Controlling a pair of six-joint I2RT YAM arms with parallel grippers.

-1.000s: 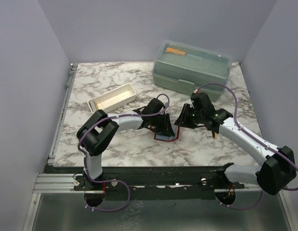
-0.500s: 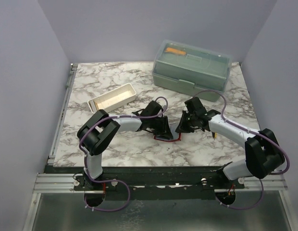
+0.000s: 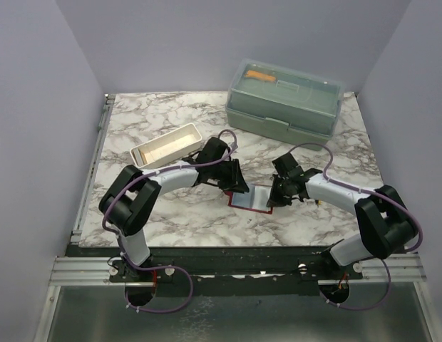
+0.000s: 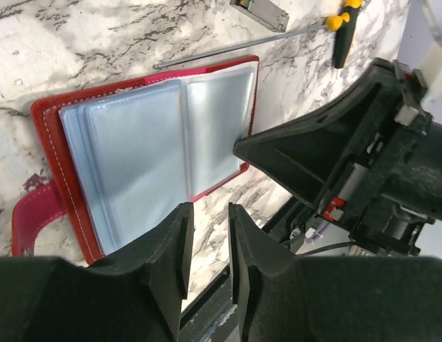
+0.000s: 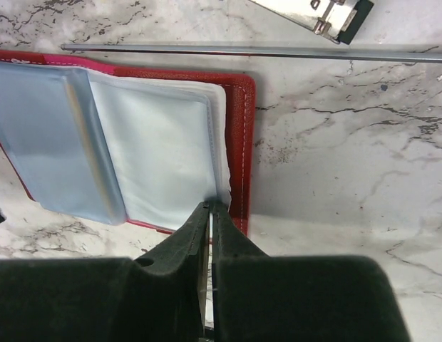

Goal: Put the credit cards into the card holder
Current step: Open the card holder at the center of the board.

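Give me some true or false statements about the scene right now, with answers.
The card holder lies open on the table. True.
The right fingers pinch the edge of one of its clear sleeves. True.
The left fingers hold a card. False: they stand apart with nothing between them.
The green box has its lid off. False: the lid is on.
The white tray sits on the green box. False: it stands on the table, apart from the box.
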